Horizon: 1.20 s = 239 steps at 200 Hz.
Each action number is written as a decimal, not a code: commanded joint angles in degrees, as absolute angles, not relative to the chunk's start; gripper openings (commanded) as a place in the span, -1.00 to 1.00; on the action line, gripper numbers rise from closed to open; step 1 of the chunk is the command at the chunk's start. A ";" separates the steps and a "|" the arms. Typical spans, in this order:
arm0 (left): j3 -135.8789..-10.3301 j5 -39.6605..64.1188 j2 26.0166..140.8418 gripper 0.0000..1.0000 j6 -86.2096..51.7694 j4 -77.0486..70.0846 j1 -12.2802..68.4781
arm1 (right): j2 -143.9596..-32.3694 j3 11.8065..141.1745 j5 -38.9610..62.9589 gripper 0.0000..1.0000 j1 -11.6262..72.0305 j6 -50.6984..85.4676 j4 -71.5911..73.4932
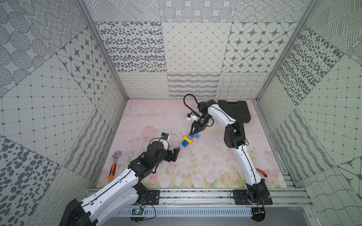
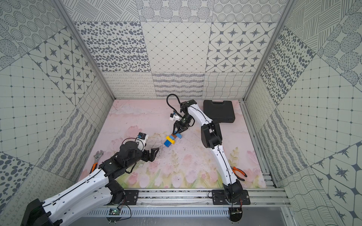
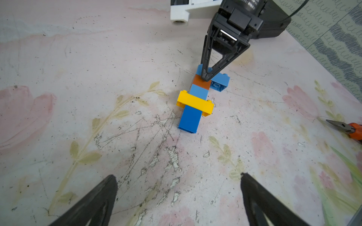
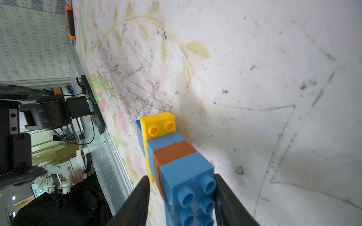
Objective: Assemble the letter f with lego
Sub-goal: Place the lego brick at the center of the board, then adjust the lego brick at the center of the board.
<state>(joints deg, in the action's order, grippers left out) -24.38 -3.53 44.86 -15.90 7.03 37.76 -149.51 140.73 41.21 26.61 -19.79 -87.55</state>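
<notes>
The lego bricks lie joined on the mat as the letter f [image 1: 187, 139] [image 2: 170, 139]: a dark blue brick [image 3: 190, 119], a long yellow brick [image 3: 195, 103] crosswise, a light blue one, a brown one [image 3: 201, 83], then a long blue brick [image 3: 220, 83] [image 4: 186, 170] at the far end. My right gripper [image 1: 193, 134] [image 4: 181, 177] straddles that long blue end. One finger touches the brick and a gap shows at the other, so it is open. My left gripper [image 1: 175, 154] [image 3: 178, 176] stands wide open and empty, short of the dark blue end.
A black case [image 1: 235, 111] lies at the back right behind the right arm. An orange-handled wrench [image 1: 113, 166] lies by the left wall. Orange-handled pliers [image 2: 238, 173] lie at the front right. Patterned walls close in three sides.
</notes>
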 commanded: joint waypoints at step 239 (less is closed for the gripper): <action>-49.83 7.39 92.24 -0.78 -20.57 3.72 27.82 | -115.75 79.73 28.11 -0.66 27.24 6.37 -40.05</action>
